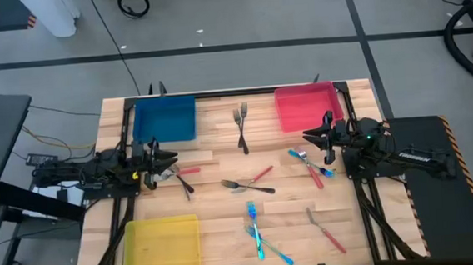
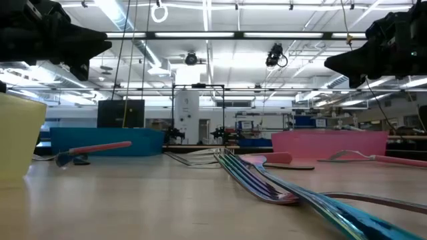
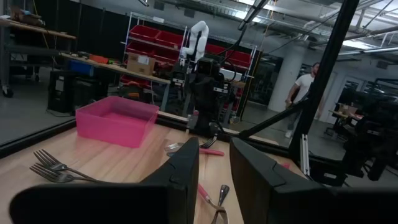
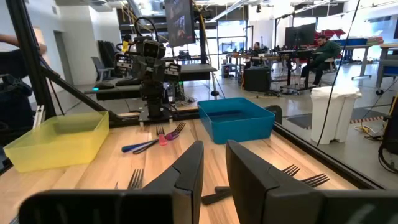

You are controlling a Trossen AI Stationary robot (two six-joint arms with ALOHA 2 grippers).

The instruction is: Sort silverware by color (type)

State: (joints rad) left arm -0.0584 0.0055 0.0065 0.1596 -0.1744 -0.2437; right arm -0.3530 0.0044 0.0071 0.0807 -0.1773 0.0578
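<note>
Both jaws stand slightly parted and empty: left gripper (image 1: pixel 172 160) and right gripper (image 1: pixel 308 134) wait at opposite table (image 1: pixel 227 233) edges. Between them, scattered flat across the wood, lies the silverware (image 1: pixel 248 184): slim forks, red-handled, shiny blue and plain grey.

wooden table (image 1: pixel 218 226) with trays and scattered silverware (image 1: pixel 249 186)
we see a blue tray (image 1: pixel 165 119) and red tray (image 1: pixel 308 106) at its far corners, a yellow tray (image 1: pixel 162 246) at a near corner.
</note>
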